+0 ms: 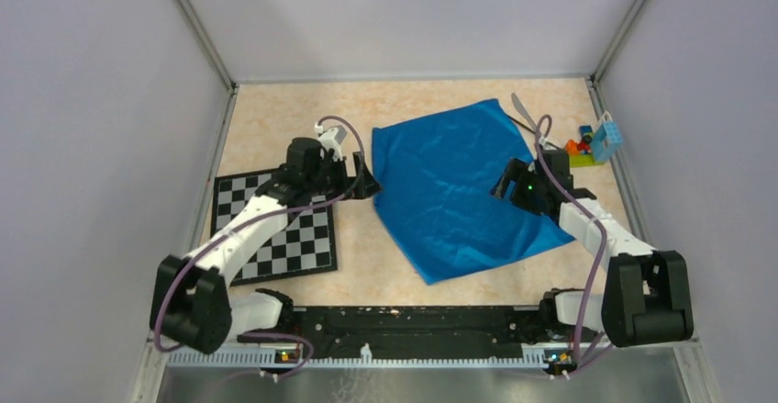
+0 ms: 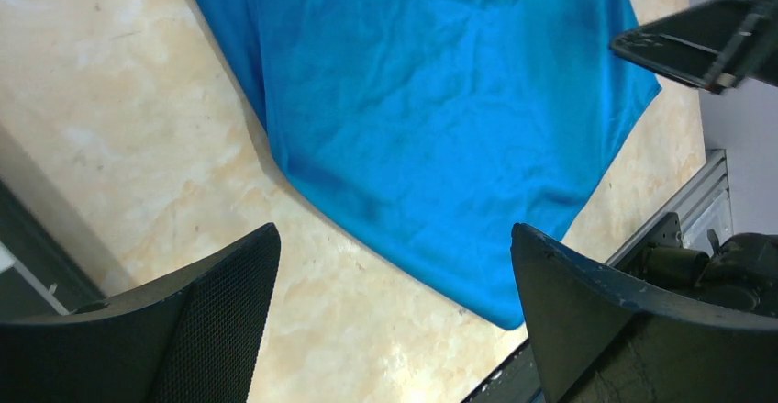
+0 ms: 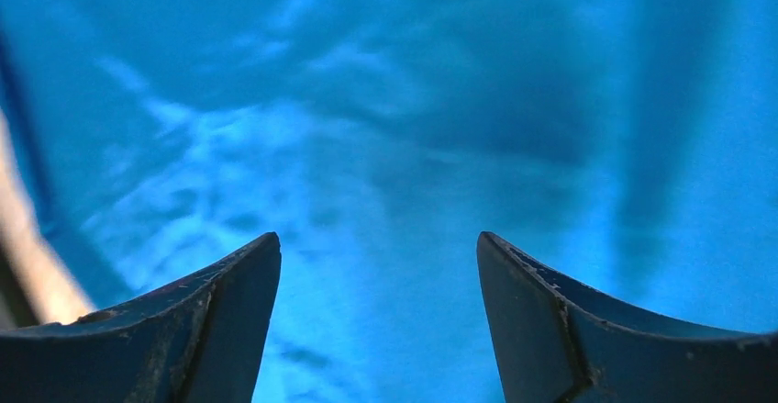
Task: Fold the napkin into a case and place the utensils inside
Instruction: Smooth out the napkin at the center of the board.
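The napkin point(image 1: 450, 187) is a shiny bright-blue cloth, spread open in one layer and turned like a diamond, with soft creases across its sheen. It lies on the table point(image 1: 275, 128) from the centre out toward 3 o'clock, its near corner pointing to 6 o'clock. The left gripper point(image 1: 365, 183) hangs just beside the cloth's 9 o'clock edge, its claw spread wide with nothing between the fingers. In the left wrist view that edge and the near corner of the cloth point(image 2: 440, 100) fill the space ahead of the claw point(image 2: 394, 238). The right gripper point(image 1: 503, 187) sits low over the cloth's 3 o'clock side, claw spread and empty, with only blue fabric point(image 3: 385, 128) beneath it point(image 3: 378, 247). A silver-grey utensil point(image 1: 521, 109) pokes out past the far corner at 1 o'clock. Toy blocks point(image 1: 587, 146) cluster at 2 o'clock, and a chessboard point(image 1: 275, 229) lies at 8 o'clock under the left arm.
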Available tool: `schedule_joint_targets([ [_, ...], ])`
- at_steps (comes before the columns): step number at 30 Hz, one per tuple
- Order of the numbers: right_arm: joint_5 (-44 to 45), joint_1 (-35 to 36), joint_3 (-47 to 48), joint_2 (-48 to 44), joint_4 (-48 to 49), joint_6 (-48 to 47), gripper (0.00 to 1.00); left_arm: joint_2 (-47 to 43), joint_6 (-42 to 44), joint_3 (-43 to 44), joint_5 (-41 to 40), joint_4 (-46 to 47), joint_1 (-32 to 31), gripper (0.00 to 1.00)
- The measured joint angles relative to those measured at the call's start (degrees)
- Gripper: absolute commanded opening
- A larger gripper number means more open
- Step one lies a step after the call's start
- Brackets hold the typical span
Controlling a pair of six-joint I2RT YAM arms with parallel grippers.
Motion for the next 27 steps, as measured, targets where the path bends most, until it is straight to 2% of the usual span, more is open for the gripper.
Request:
schedule_joint_targets([
  [5, -7.8, 6.3, 5.4, -0.8, 2.5, -2.8, 0.77, 15.0, -0.8, 6.2, 0.6, 3.9, -0.5, 0.99],
  [11, -14.1, 6.7, 7.5, 7.1, 7.9, -2.0, 0.73, 29.8, 2.9, 16.7, -10.6, 3.6, -5.4, 0.91],
  [17, -16.7, 7.3, 7.3, 10.9, 8.6, -1.5, 0.72, 39.9, 5.1, 22.8, -19.1, 2.4, -7.8, 0.69],
  [23, -17.8, 7.4, 7.3, 10.9, 11.3, -1.4, 0.69, 45.0, 5.4, 28.9, -33.2, -0.9, -7.3, 0.46],
  [27, -17.7, 7.6, 7.3, 10.9, 11.7, -1.5, 0.68, 44.1, 4.9, 27.4, -37.3, -2.3, -5.4, 0.44],
])
